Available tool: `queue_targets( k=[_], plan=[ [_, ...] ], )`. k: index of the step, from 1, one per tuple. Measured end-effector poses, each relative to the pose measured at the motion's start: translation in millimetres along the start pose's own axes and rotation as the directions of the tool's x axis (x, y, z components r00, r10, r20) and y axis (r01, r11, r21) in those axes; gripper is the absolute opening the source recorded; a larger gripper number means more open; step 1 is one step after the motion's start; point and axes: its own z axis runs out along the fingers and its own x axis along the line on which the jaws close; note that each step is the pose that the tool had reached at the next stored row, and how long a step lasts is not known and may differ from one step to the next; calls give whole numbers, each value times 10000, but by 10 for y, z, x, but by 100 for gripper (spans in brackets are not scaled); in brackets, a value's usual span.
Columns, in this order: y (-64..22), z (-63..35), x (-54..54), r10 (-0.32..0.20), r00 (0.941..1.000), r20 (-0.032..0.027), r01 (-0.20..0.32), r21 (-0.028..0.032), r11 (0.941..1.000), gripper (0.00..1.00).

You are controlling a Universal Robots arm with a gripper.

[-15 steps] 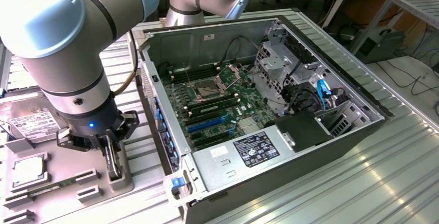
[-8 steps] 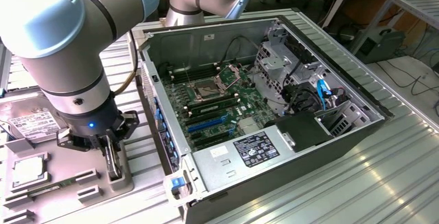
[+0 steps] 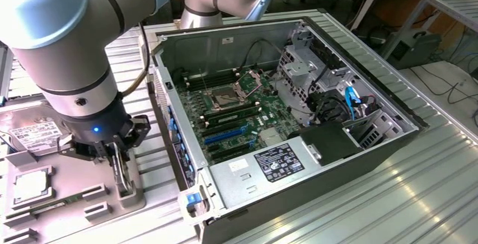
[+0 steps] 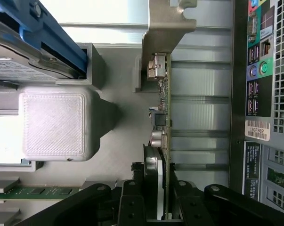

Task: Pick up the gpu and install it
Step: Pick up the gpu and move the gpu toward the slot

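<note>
While your tool clamps the gpu edge-on, the card stands at its grey holder on the counter, just beside the case. A skewed pull could snag the bracket there. The case's white barcode label reads something like 18GF882.

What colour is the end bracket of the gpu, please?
Plain silver-grey metal: the end bracket of the gpu shows best in the wrist view.

I'm seeing a robotics lab: open PC tower on a ribbed metal bench, loose floor cables at three o'clock.
</note>
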Motion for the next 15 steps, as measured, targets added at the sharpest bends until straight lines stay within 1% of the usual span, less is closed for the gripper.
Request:
queue_targets(
  k=[6, 10, 15],
  plan=[
    [4, -113, -3, 0, 10000, 1, 0, -1, 10000, 28],
    [6, -172, -4, 0, 10000, 1, 0, 0, 10000, 28],
    [11, -286, -6, 0, 10000, 0, 0, 0, 10000, 28]
  ],
)
